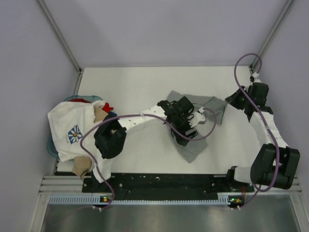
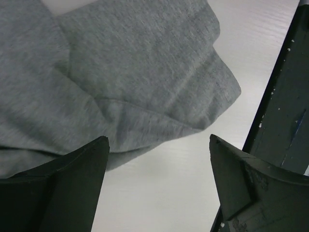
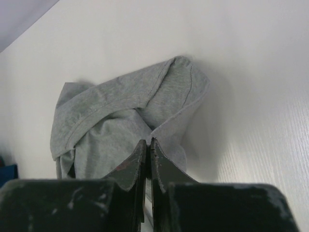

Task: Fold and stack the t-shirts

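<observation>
A heather-grey t-shirt [image 1: 195,123] lies crumpled in the middle of the white table. My left gripper [image 1: 185,137] hovers over its near part, open and empty; in the left wrist view [image 2: 158,140] the jaws stand wide apart over the shirt's [image 2: 130,72] hem and bare table. My right gripper [image 1: 231,100] is by the shirt's far right corner, shut; in the right wrist view [image 3: 148,141] the tips pinch that corner, and the cloth runs right into them. A white flower-print tee [image 1: 72,128] tops a pile at the left, with red [image 1: 107,106] and tan [image 1: 99,116] cloth showing.
The pile sits in a teal basket [image 1: 50,145] at the table's left edge. A black rail [image 1: 159,181] runs along the near edge and shows in the left wrist view [image 2: 285,116]. Purple cables loop from both arms. Grey walls enclose the table.
</observation>
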